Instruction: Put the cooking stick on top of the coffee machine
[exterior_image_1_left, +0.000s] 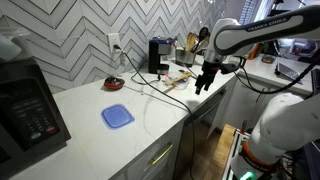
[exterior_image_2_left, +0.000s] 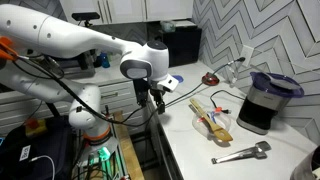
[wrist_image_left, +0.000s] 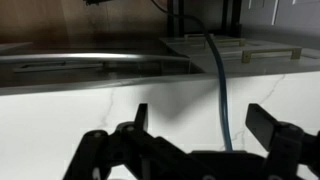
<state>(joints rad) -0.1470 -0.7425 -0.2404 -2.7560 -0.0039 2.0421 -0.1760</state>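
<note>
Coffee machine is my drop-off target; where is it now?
In an exterior view the coffee machine stands against the tiled wall, between the wall outlet and the wooden utensils.

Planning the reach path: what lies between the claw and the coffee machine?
A tray of utensils sits between the open claw and coffee machine, in both exterior views; the wrist view shows a cable running ahead across the counter.

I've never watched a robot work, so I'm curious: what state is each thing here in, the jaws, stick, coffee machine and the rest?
Jaws: open, empty, in the air by the counter's edge.
Cooking stick: lying down near the coffee machine, not gripped.
Coffee machine: upright, no stick on top.
Microwave: door shut.
Tongs: lying flat on the counter.
Blue lid: lying flat on the counter.
</note>
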